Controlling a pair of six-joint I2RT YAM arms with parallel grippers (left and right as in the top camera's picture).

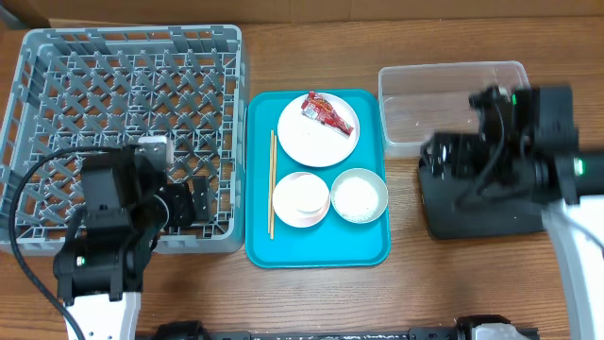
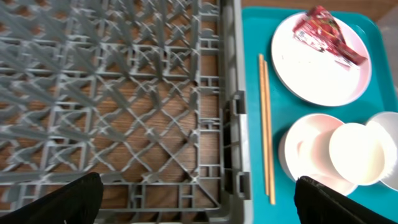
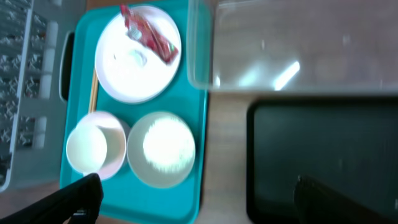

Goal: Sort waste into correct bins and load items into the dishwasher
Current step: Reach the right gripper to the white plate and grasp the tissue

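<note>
The grey dish rack [image 1: 123,132] stands at the left. On the white plate [image 1: 318,137] lies the red wrapper [image 1: 326,110]. Chopsticks [image 1: 272,184] lie along the teal tray's left side. A small white cup [image 2: 356,154] sits in the pinkish bowl [image 1: 301,198]. The grey bowl [image 1: 360,195] holds white rice. The clear tub [image 1: 451,104] and black tray [image 1: 481,212] are at the right. My left gripper [image 2: 199,199] is open and empty over the rack's near right corner. My right gripper [image 3: 196,199] is open and empty between the teal tray and the black tray. I cannot make out the white scrap.
The teal serving tray [image 1: 321,241] lies between the rack and the bins and holds the dishes. The right arm covers part of the black tray. Bare wooden table runs along the front edge. A cable loops at the left arm's base.
</note>
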